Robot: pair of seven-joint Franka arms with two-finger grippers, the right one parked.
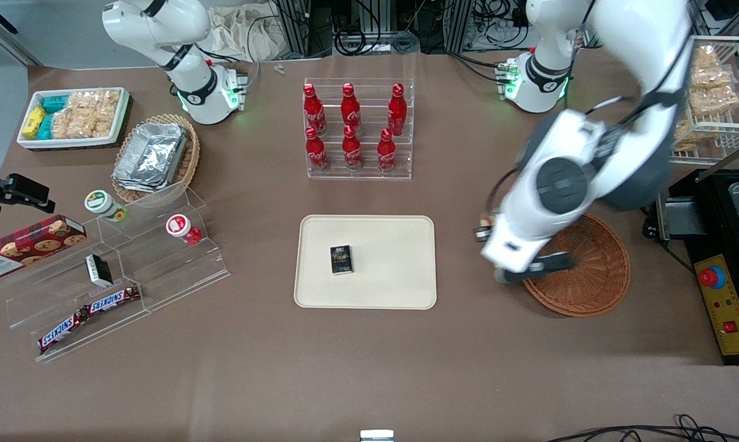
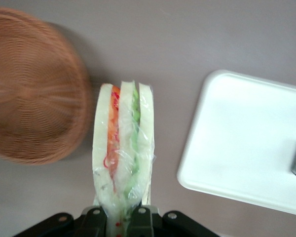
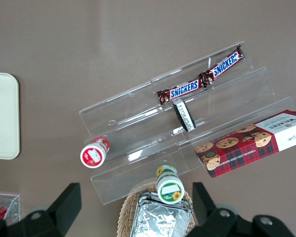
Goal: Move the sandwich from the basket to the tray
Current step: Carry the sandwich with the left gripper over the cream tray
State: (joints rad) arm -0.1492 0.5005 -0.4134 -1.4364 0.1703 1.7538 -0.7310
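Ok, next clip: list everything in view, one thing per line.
sandwich: 1, pale bread, red-green filling, in the gripper, above bare table between basket and tray
basket: 1, reddish-brown, working arm's end
tray: 1, cream, mid-table
dark box: 1, on the tray
cola bottles: 6, red, clear rack
foil basket: 1, tan, parked arm's end
snack bin: 1, white, parked arm's end
Snickers bars: 2, clear stand
cookie box: 1, red
cups: 2, on the stand
wire rack: 1, white, snacks
gripper: shut on the sandwich
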